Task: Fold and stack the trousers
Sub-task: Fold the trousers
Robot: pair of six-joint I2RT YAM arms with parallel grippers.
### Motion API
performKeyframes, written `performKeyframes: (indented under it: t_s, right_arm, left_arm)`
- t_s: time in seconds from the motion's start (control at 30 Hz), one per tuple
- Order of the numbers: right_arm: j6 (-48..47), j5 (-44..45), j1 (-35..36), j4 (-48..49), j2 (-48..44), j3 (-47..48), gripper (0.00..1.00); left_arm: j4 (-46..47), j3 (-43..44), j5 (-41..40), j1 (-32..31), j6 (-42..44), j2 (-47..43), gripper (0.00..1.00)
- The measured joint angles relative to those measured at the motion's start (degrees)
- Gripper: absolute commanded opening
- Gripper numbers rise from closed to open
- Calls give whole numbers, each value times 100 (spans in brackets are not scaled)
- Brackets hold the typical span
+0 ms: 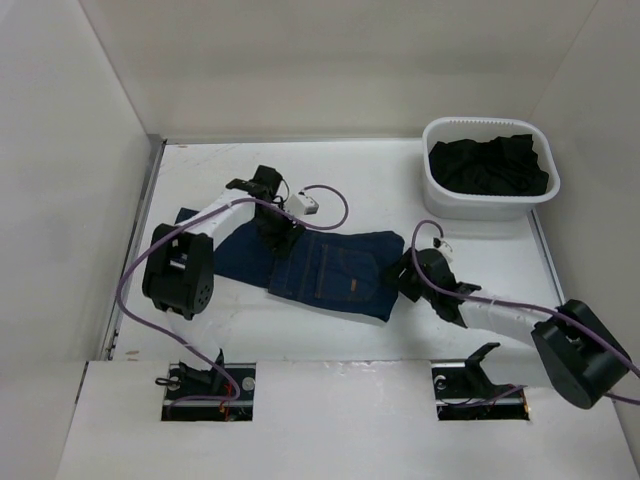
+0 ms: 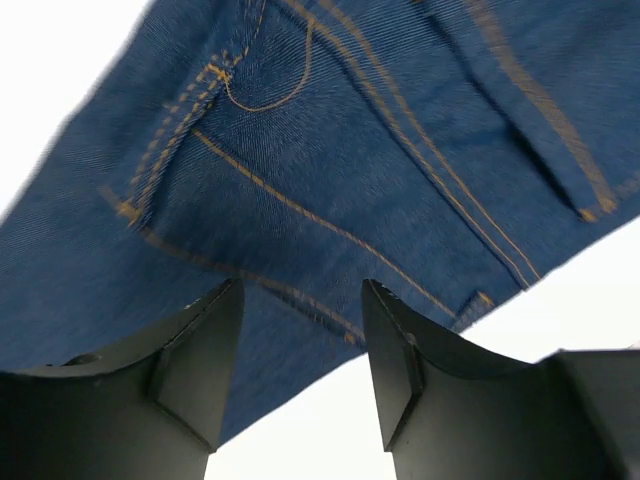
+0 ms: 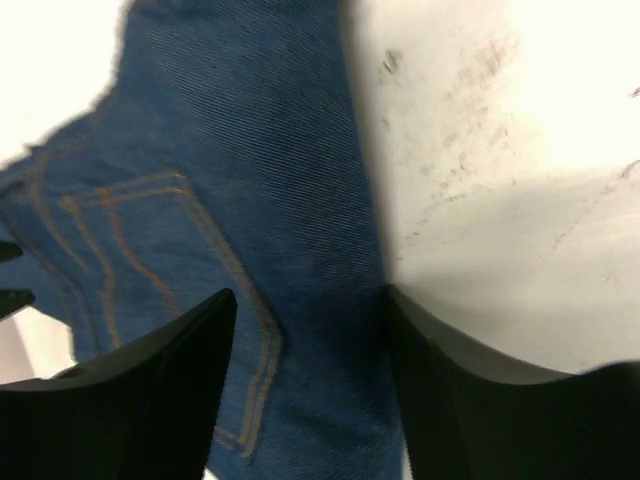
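Observation:
The trousers [image 1: 330, 270] are dark blue jeans with tan stitching, lying folded flat in the middle of the white table. My left gripper [image 1: 283, 228] is at their far edge. In the left wrist view it [image 2: 302, 305] is open, with a seam of the denim [image 2: 350, 150] under and between the fingers. My right gripper [image 1: 403, 277] is at the jeans' right edge. In the right wrist view it [image 3: 308, 305] is open over the edge of the denim [image 3: 230, 200], a back pocket seam to its left. No button shows, but a small orange patch shows on the back pocket.
A white basket [image 1: 480, 208] holding dark clothes [image 1: 490, 165] stands at the back right. White walls enclose the table on the left, back and right. Purple cables loop from both arms over the table.

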Motion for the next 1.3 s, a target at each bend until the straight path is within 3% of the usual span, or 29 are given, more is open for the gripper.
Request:
performKeyframes:
  t_s: [0.17, 0.27, 0.4, 0.53, 0.73, 0.9, 1.03, 1.3]
  right_arm:
    - [44, -411, -31, 367, 616, 70, 14]
    - [76, -656, -179, 428, 730, 72, 2]
    - [-22, -850, -461, 92, 315, 63, 0]
    - [-498, -918, -850, -933, -780, 258, 0]
    - [-1751, -977, -1899, -3182, -2024, 1633, 0]
    - [-2911, -824, -2538, -5005, -2100, 3093, 0]
    - [-3379, -601, -2424, -6048, -1611, 4332, 0]
    - [-3386, 13, -942, -6511, -232, 5814, 0]
  left_arm:
    - [258, -98, -212, 13, -192, 448, 48]
    - [343, -122, -299, 9, -234, 481, 49]
    - [424, -122, -310, 52, -286, 468, 50]
    - [385, -122, -317, 304, -317, 282, 53]
    - [358, -57, -625, 1082, -304, -35, 51]
    - [356, -24, -901, 1272, -380, 173, 50]
    - [374, 96, -944, 964, -494, 498, 51]
    - [793, 466, -881, 254, -791, 997, 54]
